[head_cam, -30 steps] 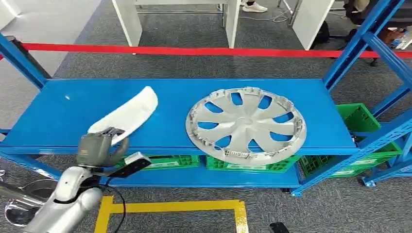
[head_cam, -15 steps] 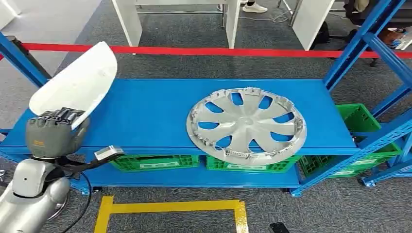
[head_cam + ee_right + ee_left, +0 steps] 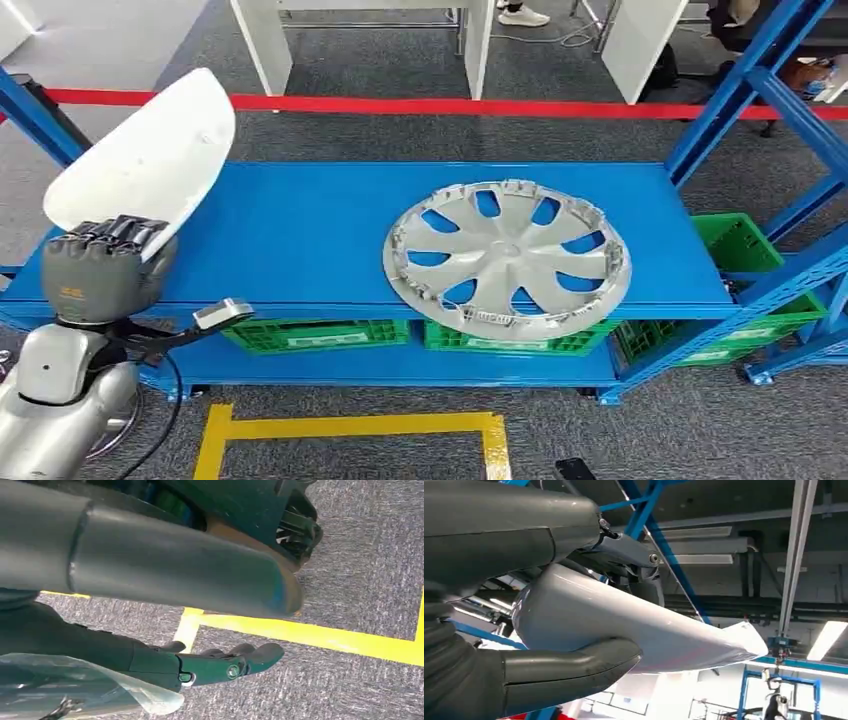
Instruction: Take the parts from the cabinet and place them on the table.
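A white curved panel part (image 3: 145, 160) is held up in my left hand (image 3: 100, 268), at the left end of the blue cabinet shelf (image 3: 300, 230) and tilted above its front edge. In the left wrist view the thumb (image 3: 569, 667) and fingers clamp the white part (image 3: 624, 630) from both sides. A silver hubcap (image 3: 507, 255) lies flat on the right half of the shelf, overhanging the front edge slightly. My right hand (image 3: 220, 665) hangs over the grey carpet with its fingers stretched out and nothing in them.
Green crates (image 3: 320, 333) sit on the lower shelf, another green crate (image 3: 740, 245) at the right. Blue uprights (image 3: 740, 90) frame the shelf ends. A red barrier tape (image 3: 450, 104) runs behind. Yellow floor tape (image 3: 350, 428) marks the carpet in front.
My left hand has lifted the white part off the shelf and carried it up and to the left. The hubcap has not moved.
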Tool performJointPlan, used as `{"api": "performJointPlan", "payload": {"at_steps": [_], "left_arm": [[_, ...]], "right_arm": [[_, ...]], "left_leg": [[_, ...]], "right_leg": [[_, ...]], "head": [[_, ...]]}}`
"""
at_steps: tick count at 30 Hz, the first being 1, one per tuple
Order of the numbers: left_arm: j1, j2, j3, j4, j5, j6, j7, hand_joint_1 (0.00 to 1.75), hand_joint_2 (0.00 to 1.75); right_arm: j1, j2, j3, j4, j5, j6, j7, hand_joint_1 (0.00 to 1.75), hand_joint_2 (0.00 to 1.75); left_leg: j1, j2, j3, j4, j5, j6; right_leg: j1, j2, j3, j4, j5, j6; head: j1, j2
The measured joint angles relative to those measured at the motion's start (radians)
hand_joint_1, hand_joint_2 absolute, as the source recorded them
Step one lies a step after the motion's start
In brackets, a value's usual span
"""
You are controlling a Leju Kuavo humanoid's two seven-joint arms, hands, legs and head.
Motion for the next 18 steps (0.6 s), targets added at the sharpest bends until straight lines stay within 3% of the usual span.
{"api": "performJointPlan", "payload": {"at_steps": [5, 9, 18], "left_arm": [[-0.007, -0.003, 0.000, 0.008, 0.034, -0.015, 0.000, 1.75, 1.75], [-0.040, -0.002, -0.003, 0.045, 0.141, -0.127, 0.006, 1.75, 1.75], [-0.010, 0.031, 0.008, 0.061, 0.163, -0.132, 0.021, 1.75, 1.75]], "right_arm": [[0.001, 0.000, -0.009, 0.000, -0.003, -0.006, -0.002, 0.00, 0.00], [0.002, 0.000, -0.016, 0.000, -0.011, -0.010, -0.013, 0.00, 0.00], [0.004, 0.010, -0.021, 0.000, 0.002, -0.014, 0.004, 0.00, 0.00]], "left_leg": [[0.000, 0.000, 0.000, 0.000, 0.000, 0.000], [0.000, 0.001, 0.000, 0.000, 0.000, 0.000], [0.000, 0.003, 0.000, 0.000, 0.000, 0.000]], "right_leg": [[0.000, 0.000, 0.000, 0.000, 0.000, 0.000], [0.000, 0.001, 0.000, 0.000, 0.000, 0.000], [0.000, 0.003, 0.000, 0.000, 0.000, 0.000]], "head": [[0.000, 0.000], [0.000, 0.000], [0.000, 0.000]]}}
